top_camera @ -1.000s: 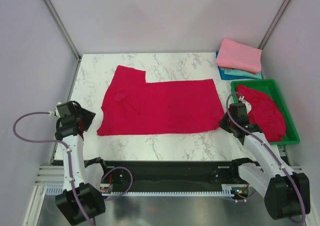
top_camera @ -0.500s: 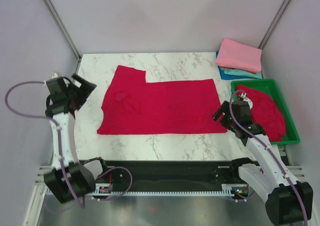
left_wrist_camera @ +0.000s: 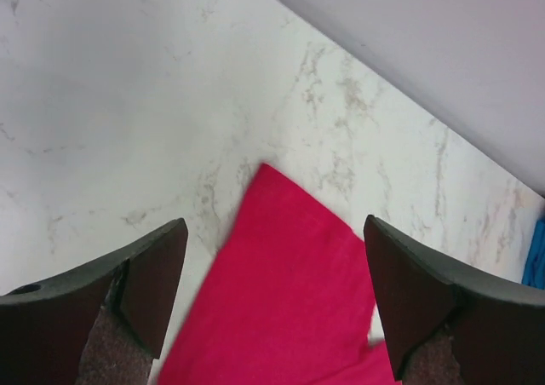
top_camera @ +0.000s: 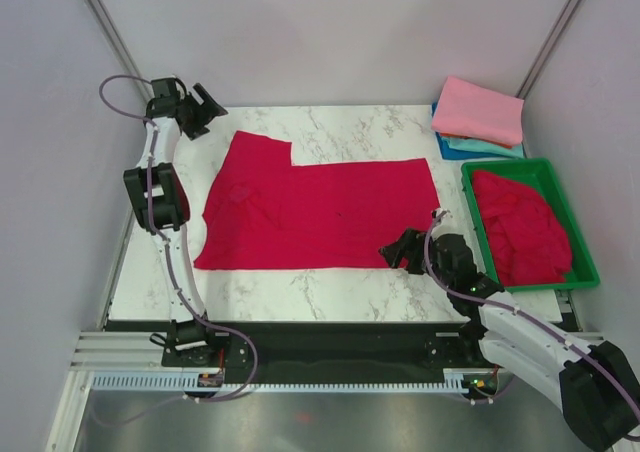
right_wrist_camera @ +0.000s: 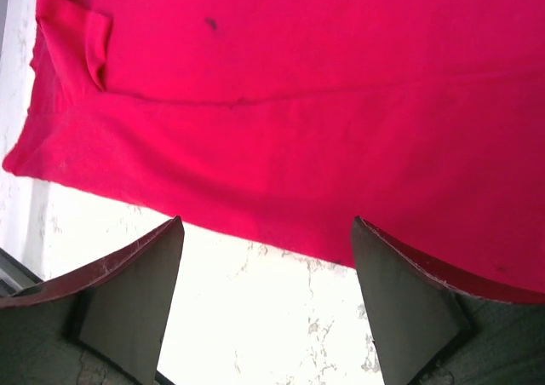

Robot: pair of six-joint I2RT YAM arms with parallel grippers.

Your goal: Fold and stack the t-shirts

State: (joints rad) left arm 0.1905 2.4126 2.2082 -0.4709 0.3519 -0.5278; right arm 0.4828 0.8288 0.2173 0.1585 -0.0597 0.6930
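A crimson-red t-shirt (top_camera: 320, 212) lies spread flat on the marble table, partly folded. My left gripper (top_camera: 207, 107) is open and empty above the table's far left corner, just past the shirt's far-left sleeve (left_wrist_camera: 294, 300). My right gripper (top_camera: 402, 250) is open and empty, low over the shirt's near right edge (right_wrist_camera: 281, 240). Another red t-shirt (top_camera: 522, 227) lies crumpled in the green tray (top_camera: 580, 237). Folded pink (top_camera: 480, 110), teal (top_camera: 478, 146) and blue (top_camera: 441, 137) t-shirts are stacked at the far right.
Grey walls and metal frame posts stand close round the table. The tray sits at the right edge, the stack behind it. A black rail runs along the near edge (top_camera: 330, 337). Bare marble shows at the far middle and near the front.
My left arm has swung from the near left up to the far left corner. My right gripper has moved left from beside the tray to the shirt's near right edge.
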